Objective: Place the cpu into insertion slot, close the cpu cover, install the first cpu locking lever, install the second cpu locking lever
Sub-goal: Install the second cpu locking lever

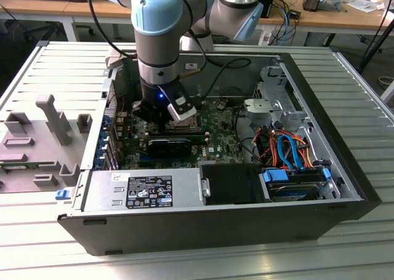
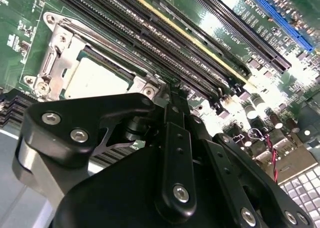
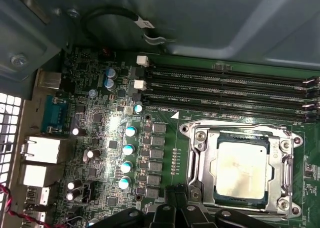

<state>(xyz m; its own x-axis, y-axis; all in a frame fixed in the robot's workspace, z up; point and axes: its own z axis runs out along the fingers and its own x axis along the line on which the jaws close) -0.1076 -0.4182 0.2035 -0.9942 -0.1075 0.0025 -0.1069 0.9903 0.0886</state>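
My end effector (image 3: pixel 175 198) hovers just beside the insertion slot (image 3: pixel 200 160), fingers together, gripping nothing | cpu (image 3: pixel 241 169) seated under closed cpu cover (image 3: pixel 205 168), so levers come within reach.

A ribbed grey metal tabletop (image 1: pixel 345 64) carries an open black computer case (image 1: pixel 203 221) lying on its side, beside a grey plastic fixture tray (image 1: pixel 37 141).
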